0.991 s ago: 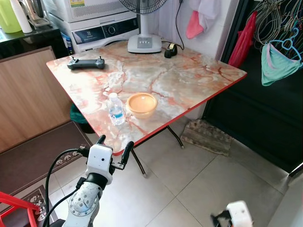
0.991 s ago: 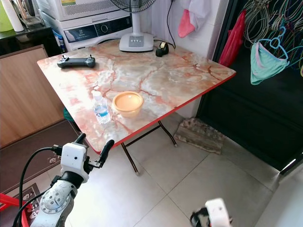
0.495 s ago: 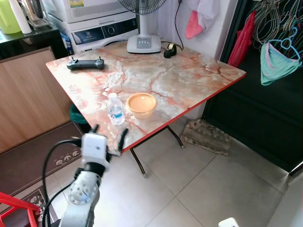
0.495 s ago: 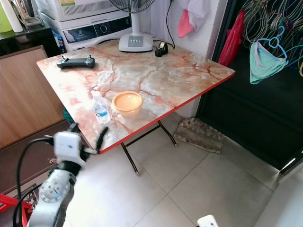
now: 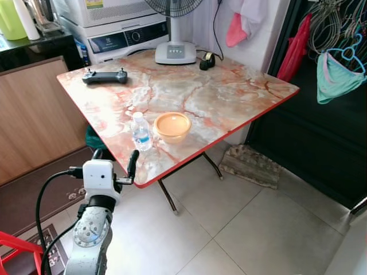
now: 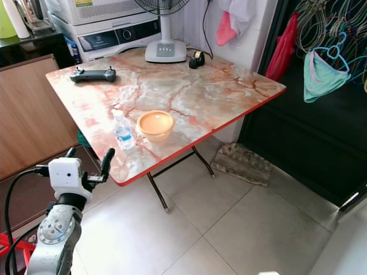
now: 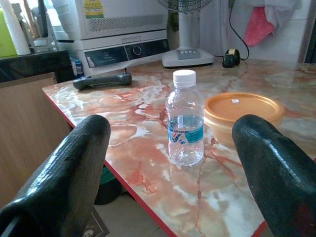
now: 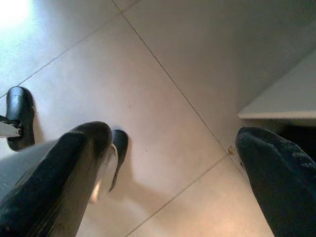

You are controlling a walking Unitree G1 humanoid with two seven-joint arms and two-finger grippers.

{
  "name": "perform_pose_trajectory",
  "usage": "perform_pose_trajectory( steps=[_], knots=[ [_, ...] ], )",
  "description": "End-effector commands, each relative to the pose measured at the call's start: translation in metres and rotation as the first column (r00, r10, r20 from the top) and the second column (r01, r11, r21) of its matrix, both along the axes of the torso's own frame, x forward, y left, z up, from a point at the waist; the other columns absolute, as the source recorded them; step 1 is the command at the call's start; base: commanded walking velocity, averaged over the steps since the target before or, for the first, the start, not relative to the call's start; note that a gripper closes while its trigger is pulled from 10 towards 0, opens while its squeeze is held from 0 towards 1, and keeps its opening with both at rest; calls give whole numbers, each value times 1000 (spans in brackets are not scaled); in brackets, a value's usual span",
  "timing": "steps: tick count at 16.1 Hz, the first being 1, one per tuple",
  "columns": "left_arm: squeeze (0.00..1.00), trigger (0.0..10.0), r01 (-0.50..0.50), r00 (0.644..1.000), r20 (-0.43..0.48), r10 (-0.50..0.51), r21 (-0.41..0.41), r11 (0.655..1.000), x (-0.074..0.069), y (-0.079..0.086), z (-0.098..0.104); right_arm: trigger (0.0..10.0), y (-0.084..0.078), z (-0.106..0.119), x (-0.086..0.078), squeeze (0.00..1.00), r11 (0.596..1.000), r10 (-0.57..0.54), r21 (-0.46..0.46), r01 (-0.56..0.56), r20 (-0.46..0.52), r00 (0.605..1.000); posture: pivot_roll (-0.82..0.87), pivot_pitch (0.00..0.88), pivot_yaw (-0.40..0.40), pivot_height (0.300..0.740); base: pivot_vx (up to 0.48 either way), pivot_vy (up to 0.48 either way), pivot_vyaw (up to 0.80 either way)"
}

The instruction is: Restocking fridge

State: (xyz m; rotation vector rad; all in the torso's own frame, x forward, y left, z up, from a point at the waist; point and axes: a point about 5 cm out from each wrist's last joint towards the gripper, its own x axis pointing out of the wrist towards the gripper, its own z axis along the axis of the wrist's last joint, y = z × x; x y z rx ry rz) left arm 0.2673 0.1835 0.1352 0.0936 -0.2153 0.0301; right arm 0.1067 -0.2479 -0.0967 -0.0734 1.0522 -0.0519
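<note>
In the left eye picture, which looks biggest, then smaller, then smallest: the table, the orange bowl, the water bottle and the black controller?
1. Table, by far.
2. Controller and orange bowl look about alike; the controller sits farther away, so I won't rank them.
3. Water bottle, smallest.

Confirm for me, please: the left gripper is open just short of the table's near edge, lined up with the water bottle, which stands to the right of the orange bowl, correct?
Not quite. The left gripper is open just short of the table, facing the water bottle, but the bottle stands to the left of the orange bowl, not the right. The left eye view shows this.
</note>
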Motion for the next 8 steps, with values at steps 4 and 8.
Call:
perform_pose_trajectory(
  steps=[4,8],
  knots=[
    [0,10000,12,1000,-8,-12,-1,1000,2,-5,-1,10000,-12,-2,-23,0,1000,3,-21,-5,-65,998,48,0,-15,740,0,0,416],
    [0,10000,2,1000,-15,-2,1,1000,2,-4,-2,10000,-8,0,-2,0,1000,13,-19,-14,-51,999,61,0,-26,740,0,0,0]
  ],
)
